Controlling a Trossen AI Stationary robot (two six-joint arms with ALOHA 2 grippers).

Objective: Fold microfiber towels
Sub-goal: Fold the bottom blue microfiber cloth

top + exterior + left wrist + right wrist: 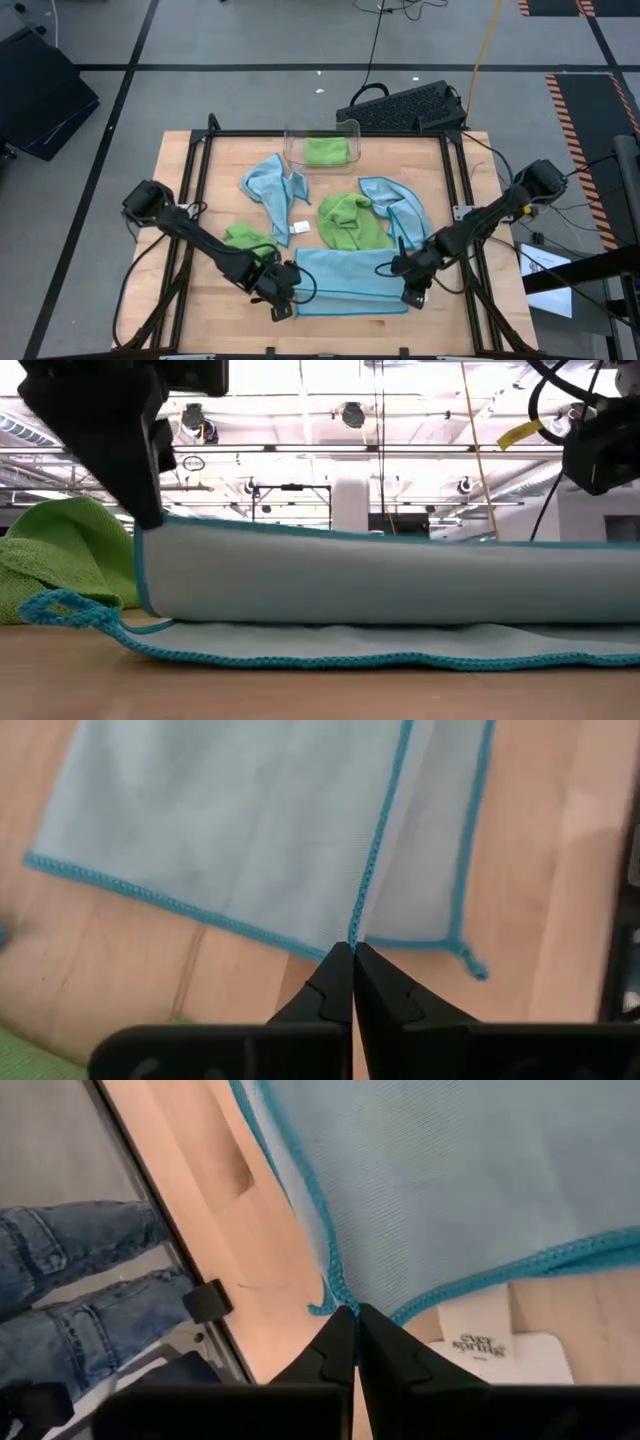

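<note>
**Blue towel held by two corners, mid-fold**

Blue towel (350, 280) spans the gap between your two grippers, sagging softly onto the table (440, 170). Your left gripper (352, 952) is pinched tight on one corner hem; your right gripper (347, 1316) clamps the other. Judge it light and limp: grip the stitched edges. Beyond them lie a green towel (350, 220), more crumpled cloths, then the clear bin (322, 148).
</note>
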